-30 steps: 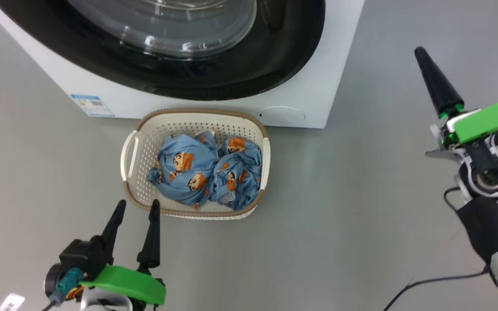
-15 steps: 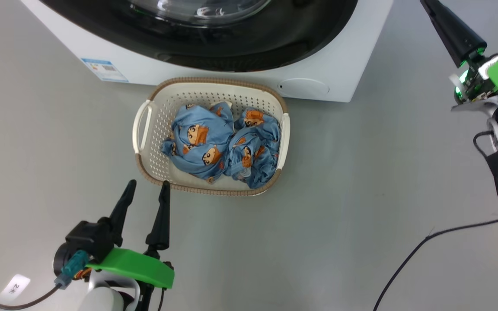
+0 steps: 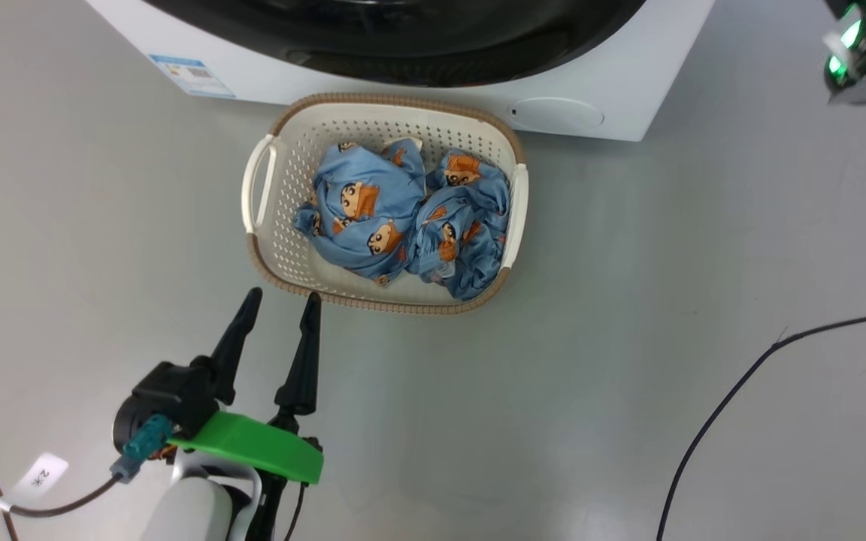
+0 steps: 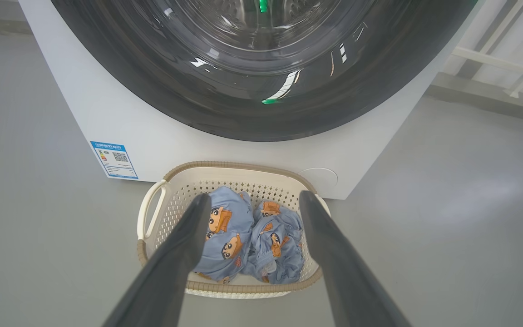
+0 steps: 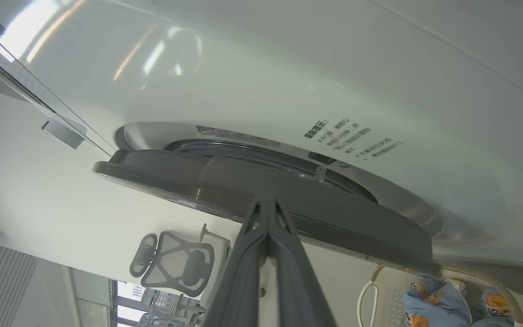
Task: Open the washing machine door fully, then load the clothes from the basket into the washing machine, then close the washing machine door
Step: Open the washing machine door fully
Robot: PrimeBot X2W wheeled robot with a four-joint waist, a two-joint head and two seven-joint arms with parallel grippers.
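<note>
The white washing machine (image 3: 613, 98) fills the top of the head view, its black-rimmed door (image 3: 553, 37) ajar. On the floor in front stands the cream basket (image 3: 384, 103) holding two light-blue clothes (image 3: 373, 210). My left gripper (image 3: 283, 297) hovers open and empty just short of the basket's near rim; in its wrist view the gripper (image 4: 254, 196) frames the clothes (image 4: 229, 218) below the door (image 4: 261, 109). My right gripper (image 5: 266, 197) is shut, its tips at the outer edge of the door (image 5: 334, 213), seen edge-on.
A black cable (image 3: 741, 376) crosses the grey floor at the right. A tagged cable (image 3: 34, 481) hangs by my left wrist. A blue label (image 3: 192, 75) marks the washer's lower left corner. An office chair (image 5: 175, 259) stands beyond the machine.
The head camera has tilted, sliding the washer and basket up the picture. My right gripper has moved toward the door, its fingers leaving the head view at the upper right. The left gripper stays open.
</note>
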